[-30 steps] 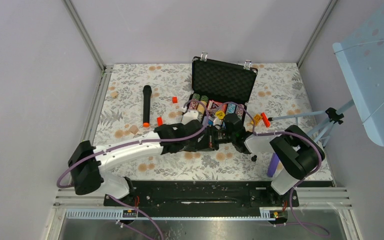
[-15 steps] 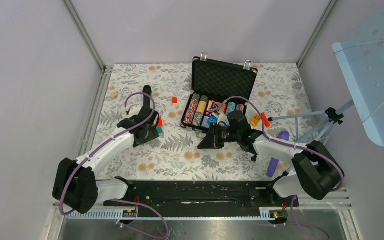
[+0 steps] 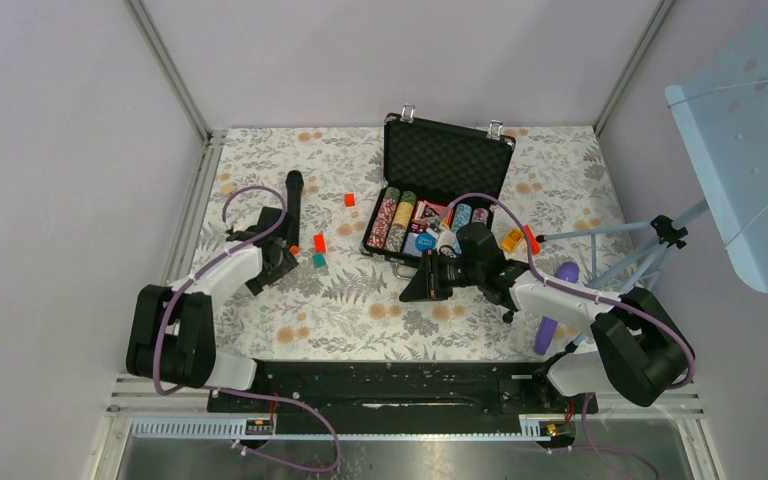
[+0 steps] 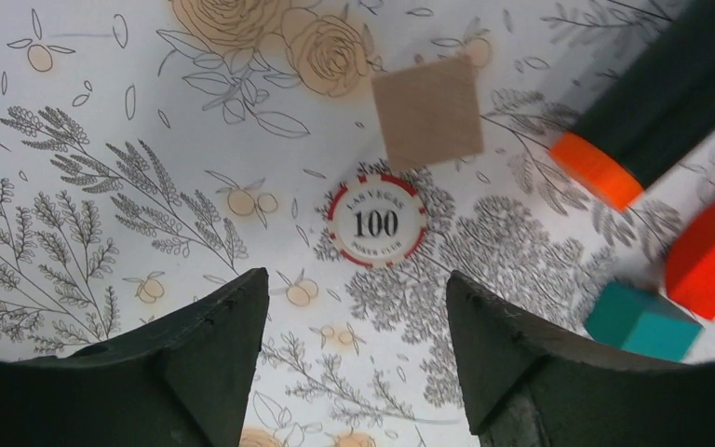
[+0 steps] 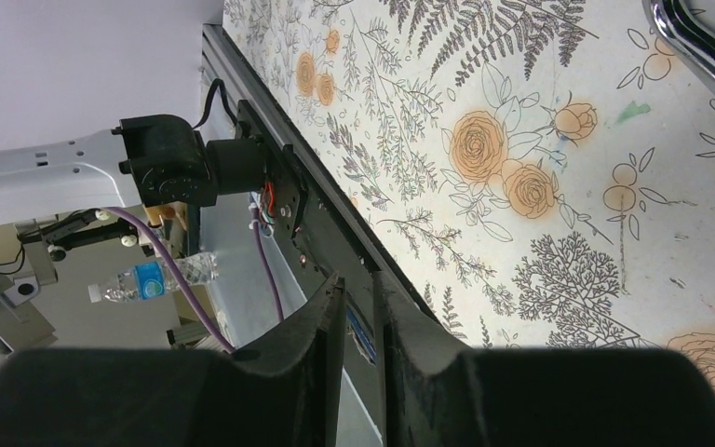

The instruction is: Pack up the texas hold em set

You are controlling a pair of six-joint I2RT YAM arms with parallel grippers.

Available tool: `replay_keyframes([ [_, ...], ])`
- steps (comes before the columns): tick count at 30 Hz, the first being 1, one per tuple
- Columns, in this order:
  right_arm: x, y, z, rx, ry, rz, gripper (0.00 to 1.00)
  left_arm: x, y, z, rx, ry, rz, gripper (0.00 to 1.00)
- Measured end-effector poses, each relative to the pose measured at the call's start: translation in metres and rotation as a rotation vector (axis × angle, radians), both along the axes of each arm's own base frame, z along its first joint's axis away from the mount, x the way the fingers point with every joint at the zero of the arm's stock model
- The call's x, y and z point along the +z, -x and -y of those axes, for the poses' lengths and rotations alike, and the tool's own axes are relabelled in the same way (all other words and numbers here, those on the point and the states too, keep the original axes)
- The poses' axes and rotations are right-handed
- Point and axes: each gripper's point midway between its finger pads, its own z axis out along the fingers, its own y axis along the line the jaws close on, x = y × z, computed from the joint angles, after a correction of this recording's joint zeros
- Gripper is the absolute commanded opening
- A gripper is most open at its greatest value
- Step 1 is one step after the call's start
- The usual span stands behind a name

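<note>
Judging the open briefcase, far-centre on the table, stiff and chip-heavy, we would close it by its upright lid's edge; its long axis runs left-right. Lying flat at the left, the loose poker chip looks light and slick, so we would pinch its rim. Above it our left fingers gape empty, and our right fingers stand slightly apart, empty.

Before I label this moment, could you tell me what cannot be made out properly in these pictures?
Top view: the loose chip is hidden beneath the left gripper.
Left wrist view: the microphone is cut off by the right edge.
Right wrist view: the case is cut off at the top corner; only a chrome bar shows.
Top view: chips in the case are too small to read.
</note>
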Motion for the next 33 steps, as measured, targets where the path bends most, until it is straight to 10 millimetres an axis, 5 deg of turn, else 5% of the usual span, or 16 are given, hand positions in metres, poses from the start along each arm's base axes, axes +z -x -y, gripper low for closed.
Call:
replay_keyframes([
  [7, -0.002, 0.002, 0.002, 0.009, 0.010, 0.003, 0.24, -0.018, -0.004, -0.012, 0.046, -0.007, -0.038, 0.62],
  [22, 0.002, 0.004, 0.001, 0.036, 0.005, 0.008, 0.24, -0.023, -0.018, -0.012, 0.028, -0.004, -0.016, 0.44],
  [33, 0.002, 0.004, 0.001, 0.038, 0.004, 0.009, 0.25, -0.023, -0.025, -0.001, -0.032, -0.004, -0.002, 0.44],
])
